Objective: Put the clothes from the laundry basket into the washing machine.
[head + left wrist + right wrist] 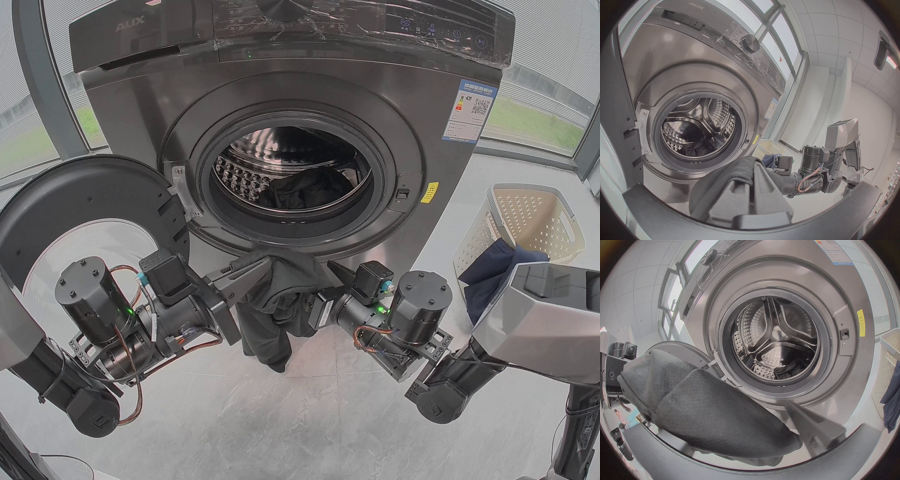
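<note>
Clothes are in three spots. A grey garment (pixel 278 300) hangs in the air between the two arms, right in front of the washing machine (pixel 350 81) and just below its open mouth, its loose end dangling toward the floor (pixel 312 425) without touching it. The left end effector (pixel 262 269) comes at it from the door side; in the left wrist view its fingers (pixel 770 200) are pressed almost together with the cloth caught and draped over them. The right end effector (pixel 328 284) meets the same garment from the other side, but the fabric bunches over it and its fingers are still open, not yet clamped on the cloth. Inside the drum lies some dark clothing (pixel 306 187), low against the metal wall. The round door (pixel 75 187) is swung fully open on the robot's left. Off to the right, beside the machine, the laundry basket (pixel 537 212) stands on the floor with a navy garment (pixel 494 269) spilling over its near rim.
</note>
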Controlling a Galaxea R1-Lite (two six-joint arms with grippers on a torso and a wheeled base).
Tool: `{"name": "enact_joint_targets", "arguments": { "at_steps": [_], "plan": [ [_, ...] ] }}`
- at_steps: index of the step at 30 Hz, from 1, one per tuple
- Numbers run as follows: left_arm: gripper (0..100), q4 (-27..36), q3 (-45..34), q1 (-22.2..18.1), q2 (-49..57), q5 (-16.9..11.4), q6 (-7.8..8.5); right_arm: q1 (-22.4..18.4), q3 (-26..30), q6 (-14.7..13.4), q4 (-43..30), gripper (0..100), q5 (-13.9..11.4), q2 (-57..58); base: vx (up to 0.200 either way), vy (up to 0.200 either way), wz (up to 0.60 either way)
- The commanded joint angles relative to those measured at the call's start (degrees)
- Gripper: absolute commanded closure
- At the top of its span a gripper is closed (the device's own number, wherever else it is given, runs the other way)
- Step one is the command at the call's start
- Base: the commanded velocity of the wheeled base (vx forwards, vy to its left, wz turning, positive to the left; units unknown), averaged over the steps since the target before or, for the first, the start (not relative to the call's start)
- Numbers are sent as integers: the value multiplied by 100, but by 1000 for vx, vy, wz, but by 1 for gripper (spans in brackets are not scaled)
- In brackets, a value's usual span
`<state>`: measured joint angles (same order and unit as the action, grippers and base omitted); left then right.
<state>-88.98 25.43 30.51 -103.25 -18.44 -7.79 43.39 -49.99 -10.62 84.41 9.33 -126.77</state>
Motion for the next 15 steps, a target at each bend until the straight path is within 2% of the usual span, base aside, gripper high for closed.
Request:
{"name": "enact_joint_targets", "arguments": {
  "at_steps": [1,15],
  "plan": [
    [100,-14,15,-2,-72,-1,-3,12,34,-10,6,100,-1,21,0,0,0],
    [100,-23,23,-45,-160,-1,-21,12,209,-19,76,100,43,232,0,0,0]
  ]
}}
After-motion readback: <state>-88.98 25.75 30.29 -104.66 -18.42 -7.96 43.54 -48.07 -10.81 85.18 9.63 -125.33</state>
